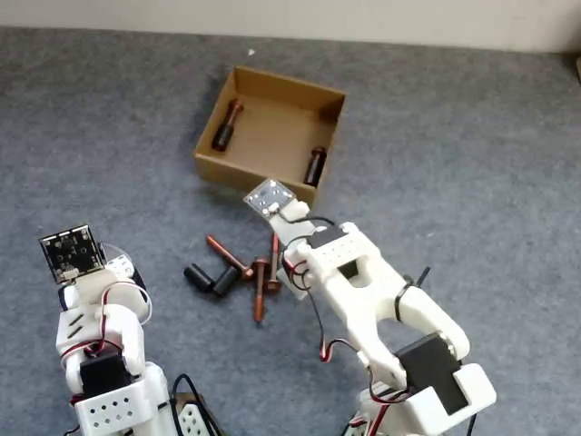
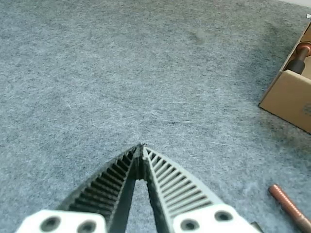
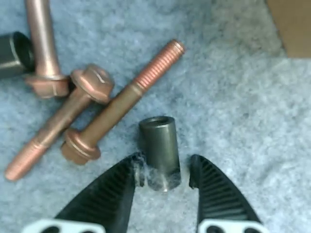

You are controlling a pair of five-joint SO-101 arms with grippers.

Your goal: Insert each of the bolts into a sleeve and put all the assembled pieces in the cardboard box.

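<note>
Though apart, jaws (right) astride sleeve [image 3: 159, 148]

Most of cardboard box [image 2: 286, 99] off-frame in wrist views

No writing, label, number or sign can be read on the cardboard box [image 2: 286, 97], the bolts [image 3: 121, 102] or the sleeves [image 3: 160, 143]; a faint mark on the box's side is too blurred.

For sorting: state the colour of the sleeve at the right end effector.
Dark grey sleeve; right wrist view.
</note>
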